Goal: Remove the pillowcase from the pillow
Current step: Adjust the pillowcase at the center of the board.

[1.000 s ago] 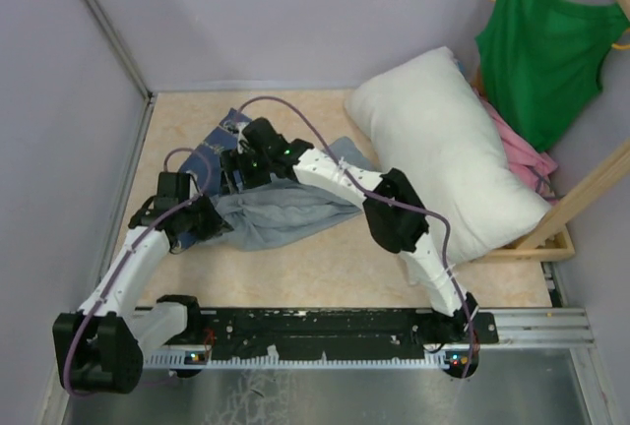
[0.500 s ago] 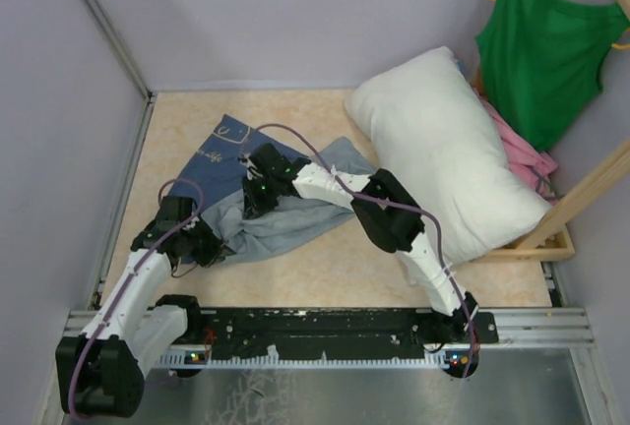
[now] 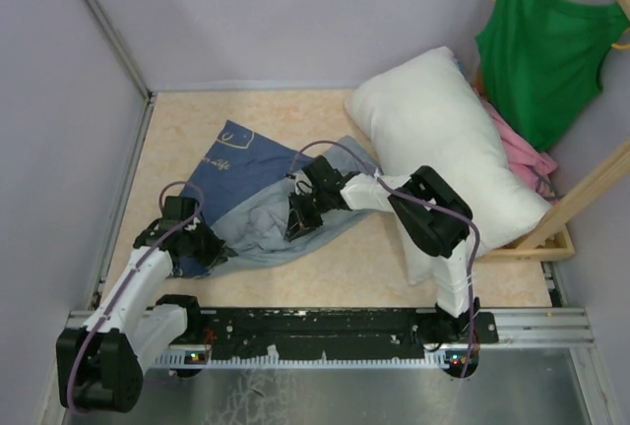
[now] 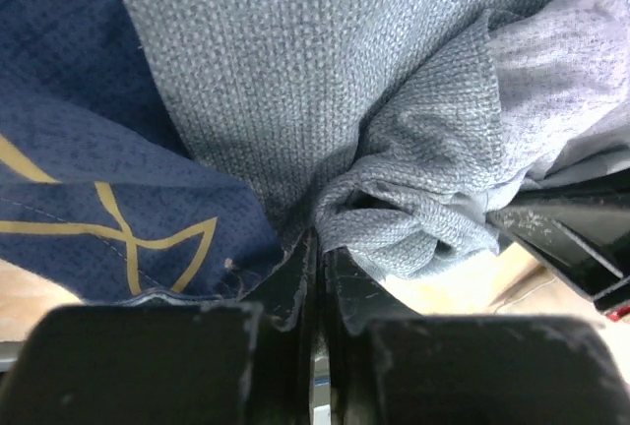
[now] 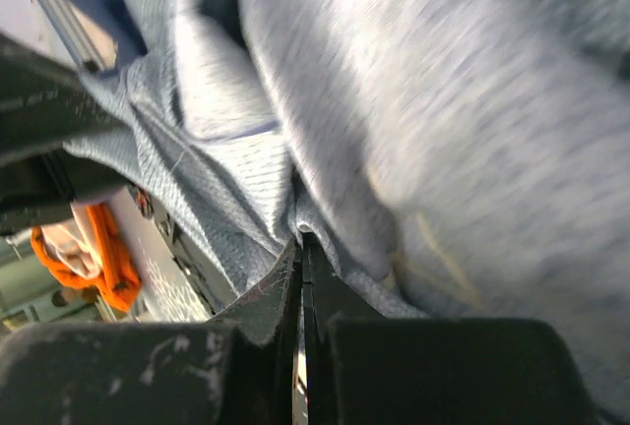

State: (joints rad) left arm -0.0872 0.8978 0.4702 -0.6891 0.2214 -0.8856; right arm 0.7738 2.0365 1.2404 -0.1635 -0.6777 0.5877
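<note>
The pillowcase (image 3: pixel 236 174) lies off the pillow, spread flat on the table with its dark blue face to the back left and its pale grey face (image 3: pixel 264 231) crumpled toward the front. The plump white pillow (image 3: pixel 443 145) rests bare at the right, leaning on the wooden rack. My left gripper (image 3: pixel 215 249) sits at the cloth's near left corner, shut on the pillowcase edge (image 4: pixel 295 218) where blue and grey meet at its tips (image 4: pixel 317 243). My right gripper (image 3: pixel 293 226) is down in the grey middle, shut on a pale fold (image 5: pixel 325 199) at its tips (image 5: pixel 300 240).
A green tank top (image 3: pixel 546 46) hangs on a yellow hanger at the back right, a pink garment (image 3: pixel 529 156) below it behind the pillow. A wooden rack (image 3: pixel 581 199) stands at the right edge. Walls close the left and back; the arms' rail (image 3: pixel 325 327) runs along the front.
My right gripper has moved right and nearer and closed on the pale cloth. The pillowcase has dropped and spread flatter, showing more dark blue. My left gripper drew back slightly with its corner.
</note>
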